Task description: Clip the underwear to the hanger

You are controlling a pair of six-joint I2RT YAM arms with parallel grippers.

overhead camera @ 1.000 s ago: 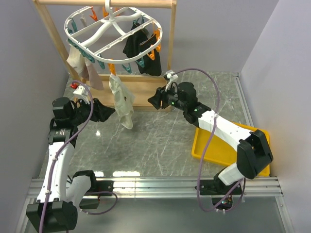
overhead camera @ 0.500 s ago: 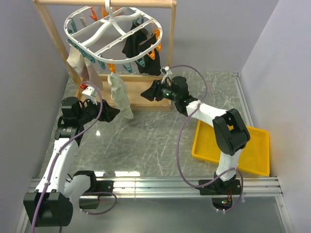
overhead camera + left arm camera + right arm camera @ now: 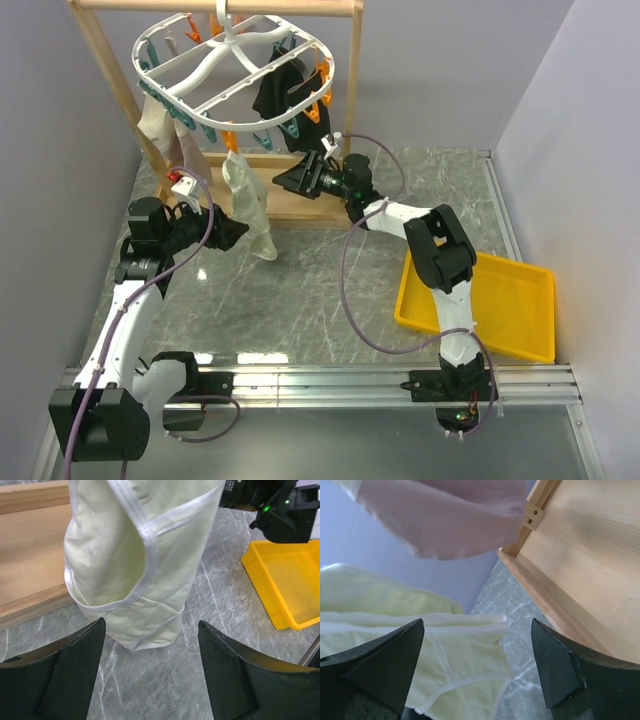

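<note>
The white hanger (image 3: 235, 68) hangs from the wooden rack, ringed with teal and orange clips. The pale cream underwear (image 3: 250, 205) dangles from an orange clip (image 3: 230, 138) on the hanger's near rim, its lower end well above the table. My left gripper (image 3: 238, 232) is open at the underwear's left, level with its lower part. In the left wrist view the underwear (image 3: 135, 555) hangs just beyond my open left gripper (image 3: 150, 672). My right gripper (image 3: 283, 180) is open close to the underwear's right side. In the right wrist view the underwear (image 3: 445, 665) lies between the spread fingers, untouched.
A black garment (image 3: 290, 100) and a beige-pink cloth (image 3: 165, 125) also hang from the hanger. The wooden rack's base board (image 3: 300, 195) stands right behind the underwear. A yellow tray (image 3: 500, 300) sits at the right on the marble table.
My right gripper has travelled left along the rack base to the underwear and opened wider. My left gripper has edged right toward the underwear. The underwear has swung slightly.
</note>
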